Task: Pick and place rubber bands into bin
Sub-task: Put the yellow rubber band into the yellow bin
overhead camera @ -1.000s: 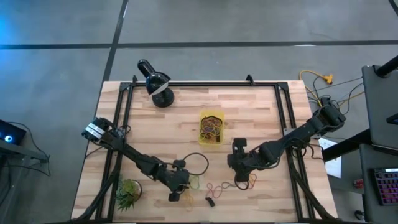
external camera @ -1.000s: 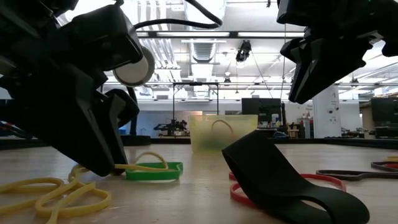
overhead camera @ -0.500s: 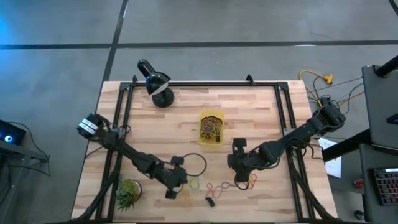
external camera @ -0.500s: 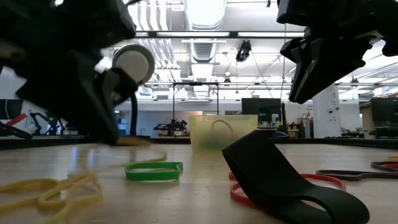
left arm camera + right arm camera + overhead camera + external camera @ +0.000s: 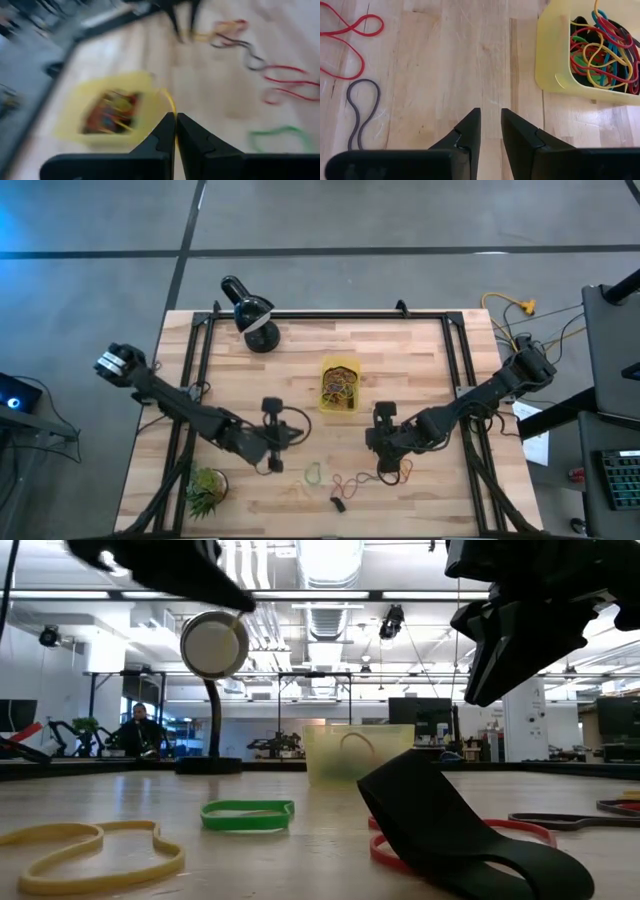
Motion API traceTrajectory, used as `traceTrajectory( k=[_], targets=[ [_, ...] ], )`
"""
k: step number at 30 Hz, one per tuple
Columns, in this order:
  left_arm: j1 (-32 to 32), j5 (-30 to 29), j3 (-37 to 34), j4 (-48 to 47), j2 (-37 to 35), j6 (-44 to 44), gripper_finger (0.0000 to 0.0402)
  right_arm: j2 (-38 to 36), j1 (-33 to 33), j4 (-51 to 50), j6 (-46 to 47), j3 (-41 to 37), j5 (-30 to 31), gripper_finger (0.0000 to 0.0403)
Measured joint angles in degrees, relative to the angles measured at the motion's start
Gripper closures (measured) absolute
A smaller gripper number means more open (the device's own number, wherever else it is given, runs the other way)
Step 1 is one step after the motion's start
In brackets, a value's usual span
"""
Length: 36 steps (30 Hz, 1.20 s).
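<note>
The yellow bin (image 5: 340, 385) holds several coloured rubber bands and stands mid-table; it also shows in the left wrist view (image 5: 107, 112) and the right wrist view (image 5: 592, 50). My left gripper (image 5: 285, 435) is shut on a yellow rubber band (image 5: 171, 102), above the table and near-left of the bin. My right gripper (image 5: 373, 440) hangs slightly open and empty to the near right of the bin. A green band (image 5: 247, 813), a yellow band (image 5: 90, 855), red bands (image 5: 350, 480) and a black band (image 5: 450, 830) lie flat on the table. My left gripper pinches a strand of the yellow band (image 5: 172, 112) between its two shut fingertips. The band runs on past the tips in front of the bin. It is clear of the table, since the low view shows none of it below the gripper.
A black domed lamp (image 5: 250, 310) stands at the far left and a small spiky plant (image 5: 205, 492) at the near left. More bands (image 5: 400, 472) lie by my right gripper. A grey band (image 5: 362, 107) and a red band (image 5: 355, 30) lie ahead of it.
My left gripper has risen from the near edge and gone toward the far edge and the bin, lifting one yellow band clear of the table. Another yellow band has stayed on the table and settled flat. My right gripper has kept still.
</note>
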Motion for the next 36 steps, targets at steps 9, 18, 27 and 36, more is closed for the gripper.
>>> traceTrajectory(
  k=[9, 18, 27, 36],
  targets=[
    [9.47, -2.36, 0.0, 7.79, -4.2, 16.57, 0.0402, 0.0, 0.0, 0.02, -0.15, 0.0, 0.07, 0.0331],
    [24.7, 11.85, -0.22, 15.63, -1.6, 18.63, 0.0401, 0.0, 0.0, 0.02, -0.25, 0.0, 0.13, 0.0336],
    [32.68, 22.09, 0.07, 28.27, 8.15, 18.42, 0.0401, 0.0, -0.02, 0.0, -0.46, -0.11, 0.13, 0.0335],
    [35.84, 22.36, 0.09, 33.77, 16.57, 17.24, 0.0401, 0.02, -0.01, 0.02, -0.46, -0.5, 0.42, 0.0337]
  ],
)
